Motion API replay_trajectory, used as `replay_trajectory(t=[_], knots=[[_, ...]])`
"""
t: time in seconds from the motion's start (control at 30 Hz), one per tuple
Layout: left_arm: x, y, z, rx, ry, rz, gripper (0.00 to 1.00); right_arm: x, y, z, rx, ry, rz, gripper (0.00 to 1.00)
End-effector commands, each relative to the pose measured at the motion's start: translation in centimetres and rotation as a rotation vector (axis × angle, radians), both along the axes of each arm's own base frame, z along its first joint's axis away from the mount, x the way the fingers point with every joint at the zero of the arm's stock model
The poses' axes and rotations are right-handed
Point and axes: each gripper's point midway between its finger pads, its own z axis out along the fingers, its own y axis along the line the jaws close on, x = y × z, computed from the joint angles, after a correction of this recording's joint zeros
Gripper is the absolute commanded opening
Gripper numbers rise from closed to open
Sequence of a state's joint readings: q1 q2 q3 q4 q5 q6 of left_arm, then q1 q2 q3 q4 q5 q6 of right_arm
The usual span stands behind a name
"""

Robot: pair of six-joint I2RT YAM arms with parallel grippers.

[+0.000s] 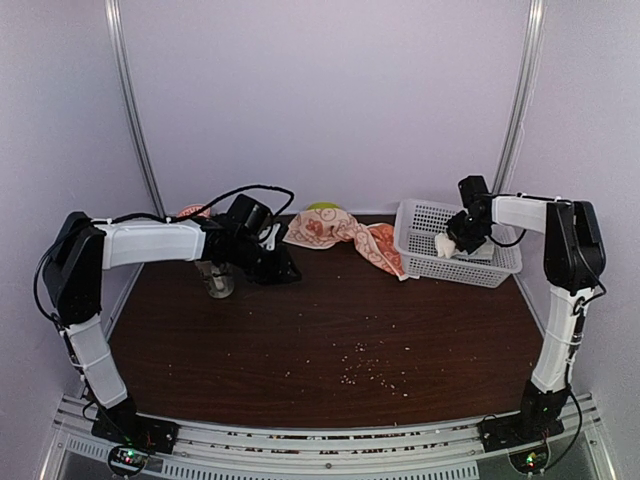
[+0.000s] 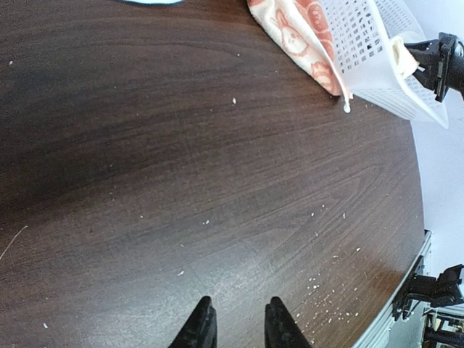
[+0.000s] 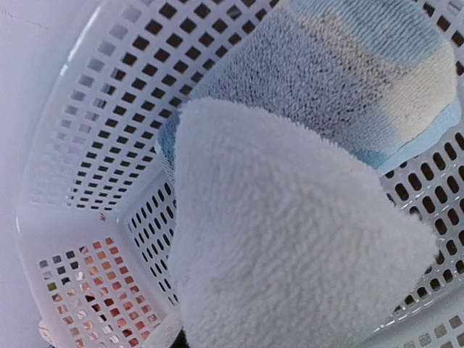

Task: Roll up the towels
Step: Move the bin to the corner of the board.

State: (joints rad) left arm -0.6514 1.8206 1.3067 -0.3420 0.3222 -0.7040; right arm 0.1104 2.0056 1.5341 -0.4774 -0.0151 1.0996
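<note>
Above the white perforated basket [image 1: 478,270] at the far right of the worktop [image 1: 300,330], the right jaws are clamped on the plain cream-white towel [image 1: 444,245] — a small bunched lump hanging at their tip, just inside the basket's rim. From the left wrist view the dark fingers [image 2: 433,59] pinch one end of that towel [image 2: 402,56] over the basket [image 2: 366,54]. In the right wrist view its fleecy surface [image 3: 275,246] fills the lower frame and hides the fingers, so whether it touches the basket floor I cannot tell. Behind it a pale blue-and-white striped towel [image 3: 348,65] lies in the basket, against the slotted wall [image 3: 80,159]. The rabbit-print towel [image 1: 340,232] lies unrolled and rumpled at the back middle of the worktop, its right end up against the basket's left side; the peach rabbit figures [image 2: 297,32] show clearly. The left jaws hang low over bare dark wood near that towel's left end but apart from it — the two fingers [image 2: 204,330] stand a narrow gap apart, with nothing between them and nothing touching them. Pale crumbs [image 1: 365,365] are scattered over the near part of the worktop, and a small clear container [image 1: 217,282] stands under the left arm
</note>
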Motion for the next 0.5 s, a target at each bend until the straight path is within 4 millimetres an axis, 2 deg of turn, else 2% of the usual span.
replay_trajectory(t=[0.0, 0.27, 0.47], knots=[[0.3, -0.3, -0.3, -0.014, 0.003, -0.007, 0.23, -1.3, 2.9, -0.7, 0.015, 0.068, 0.154, 0.0], [0.3, -0.7, -0.4, -0.039, 0.014, -0.011, 0.23, -5.1, 5.1, -0.1, 0.01, 0.091, 0.261, 0.0], [0.4, -1.1, -0.5, -0.051, 0.021, -0.019, 0.24, -8.4, 6.2, -0.8, 0.013, 0.129, 0.346, 0.0]])
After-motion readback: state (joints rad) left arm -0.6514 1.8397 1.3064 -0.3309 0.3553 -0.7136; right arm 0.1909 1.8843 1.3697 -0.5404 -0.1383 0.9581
